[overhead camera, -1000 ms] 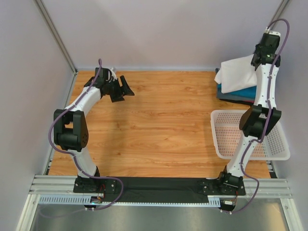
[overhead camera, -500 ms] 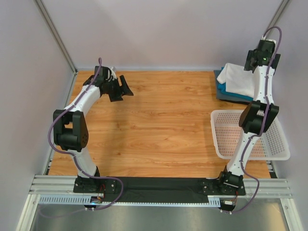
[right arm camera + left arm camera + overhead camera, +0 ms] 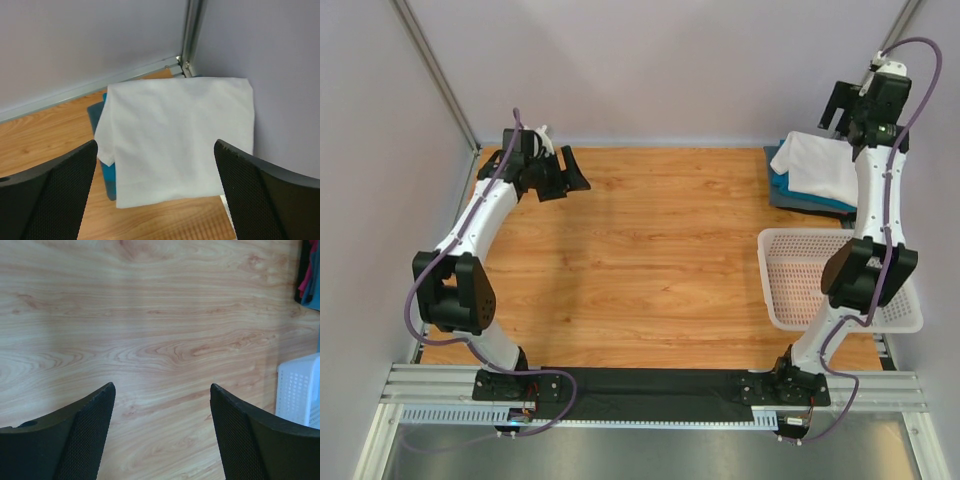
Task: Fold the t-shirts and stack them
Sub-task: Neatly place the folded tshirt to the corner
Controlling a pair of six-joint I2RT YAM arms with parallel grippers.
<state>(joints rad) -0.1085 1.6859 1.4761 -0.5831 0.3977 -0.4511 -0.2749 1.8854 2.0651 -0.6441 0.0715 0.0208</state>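
Observation:
A folded white t-shirt (image 3: 818,165) lies on top of a teal one (image 3: 798,188) and a dark grey one (image 3: 788,200) in the far right corner of the table. My right gripper (image 3: 840,108) hangs open above this stack, apart from it. In the right wrist view the white t-shirt (image 3: 175,130) lies flat below the open right gripper (image 3: 155,145), with a teal edge (image 3: 107,172) showing on its left. My left gripper (image 3: 570,175) is open at the far left. The left wrist view shows the left gripper (image 3: 161,386) with only bare wood between its fingers.
A white mesh basket (image 3: 772,290) stands at the right edge, in front of the stack, and its corner (image 3: 300,390) shows in the left wrist view. Grey walls close in the back and both sides. The right arm's elbow hangs over the basket.
My right gripper opened and let go of the white t-shirt, which settled flat on the stack; the gripper then rose and drew back. The left arm shifted slightly back and to the left.

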